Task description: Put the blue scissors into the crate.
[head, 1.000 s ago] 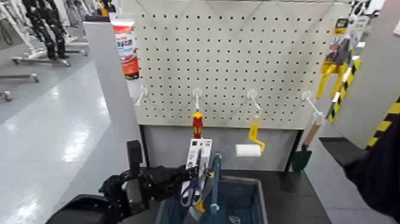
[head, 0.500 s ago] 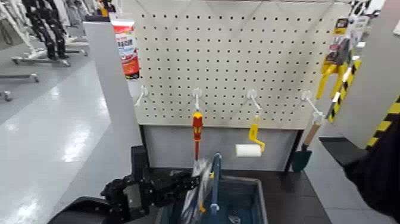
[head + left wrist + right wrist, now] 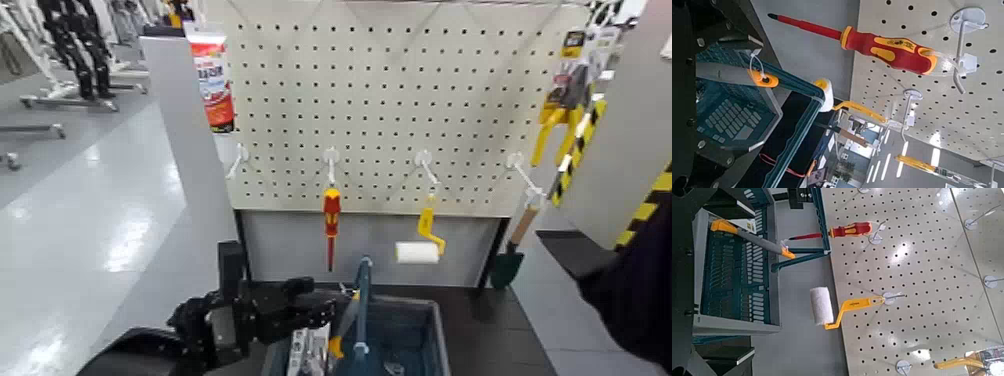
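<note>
- left gripper [image 3: 322,298] is over the crate [image 3: 405,310], fingers apart, scissors released
- blue scissors [image 3: 308,350] on their card look to be inside the crate's left part, kinda blurry there
- right wrist view shows the right gripper [image 3: 742,280] open; head view doesn't
- screwdriver [image 3: 332,228] hangs behind

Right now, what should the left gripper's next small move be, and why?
Probably a short lift and retreat: the left gripper hangs open over the crate, near its upright handle, and the scissors' card shows below, free of the jaws.
</note>
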